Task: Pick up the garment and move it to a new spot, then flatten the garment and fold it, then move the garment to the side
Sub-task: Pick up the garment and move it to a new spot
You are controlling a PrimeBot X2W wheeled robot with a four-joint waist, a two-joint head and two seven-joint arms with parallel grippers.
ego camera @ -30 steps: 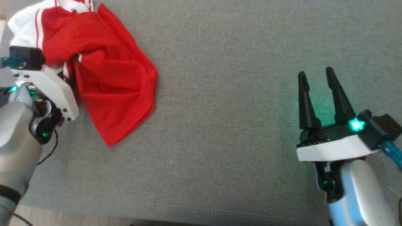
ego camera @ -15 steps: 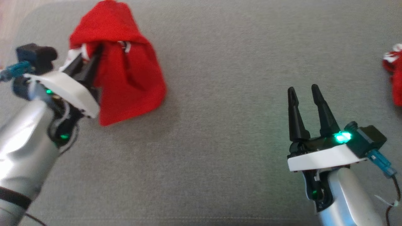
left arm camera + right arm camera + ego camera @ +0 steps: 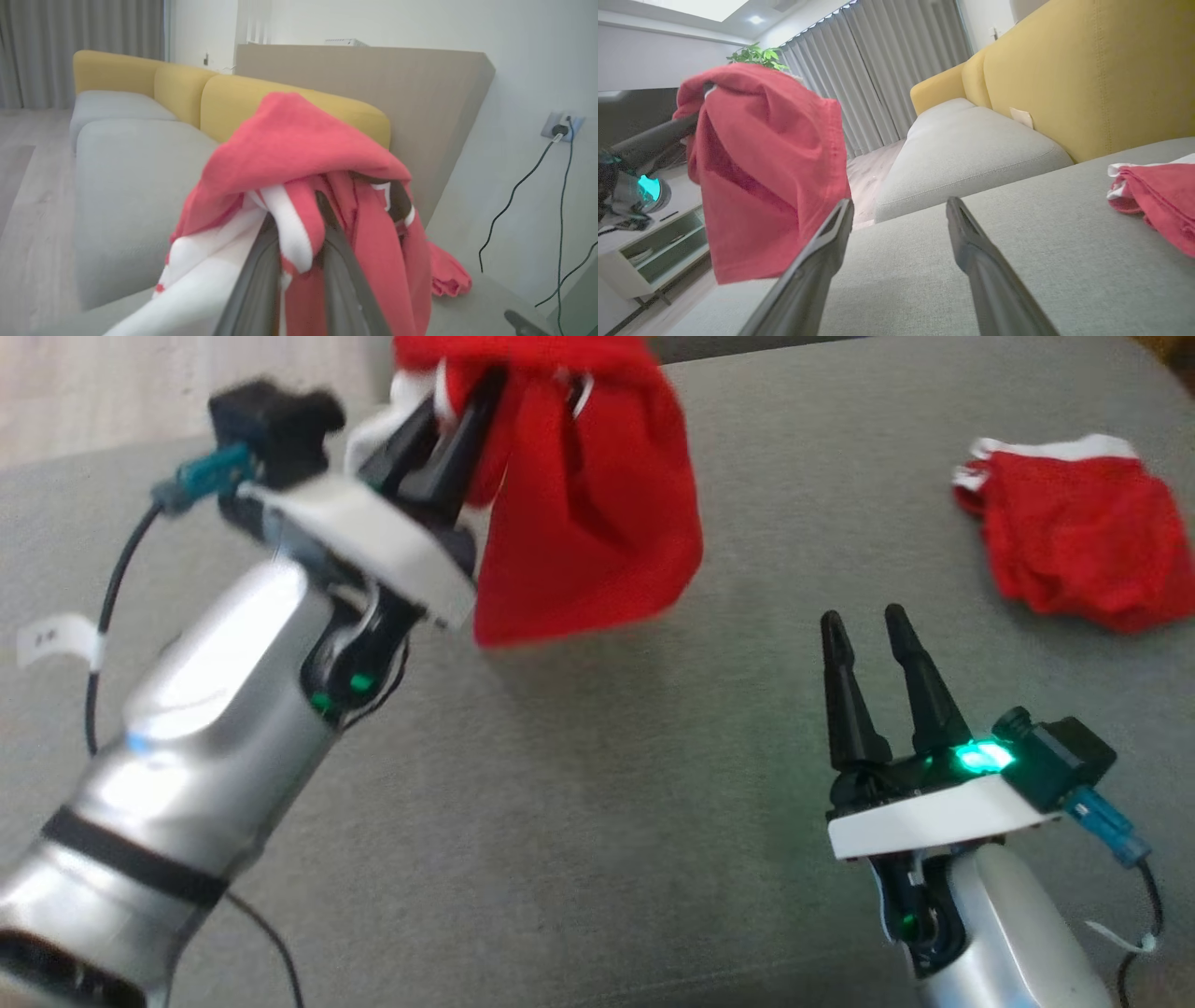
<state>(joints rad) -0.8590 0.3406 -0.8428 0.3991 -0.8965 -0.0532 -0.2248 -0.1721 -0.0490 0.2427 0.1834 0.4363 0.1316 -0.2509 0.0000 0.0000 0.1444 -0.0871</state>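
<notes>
the left arm (image 3: 205, 709) rises in a slant from the lower left corner of the head view toward the top middle, with the wrist bent so that the left gripper (image 3: 467, 401) points up and away. its two dark fingers stand close together and are clamped on a fold of the garment (image 3: 597, 504). the red cloth hangs down from them in a loose bundle, lifted over the grey seat (image 3: 607, 803), at the upper middle of the view.

the right gripper (image 3: 865, 621) sits low at the lower right, fingers pointing up the view and spread apart, with nothing between them. a second red garment (image 3: 1074, 541) lies crumpled on the seat, near the right edge and well apart from both grippers.

the left wrist view gives the grip from close: a white band (image 3: 292, 233) of the garment is pinched between the fingers of the left gripper (image 3: 296, 219) and the red cloth (image 3: 289, 140) drapes over their tips. behind it are a yellow backrest (image 3: 177, 88), a brown board (image 3: 397, 84) and a wall socket (image 3: 558, 126) with cables.

the right wrist view gives the side look - the garment (image 3: 770, 163) hangs at the left, beyond the parted fingers of the right gripper (image 3: 900, 203). there are also curtains (image 3: 887, 65), a plant (image 3: 756, 53) and a low cabinet (image 3: 658, 247).
</notes>
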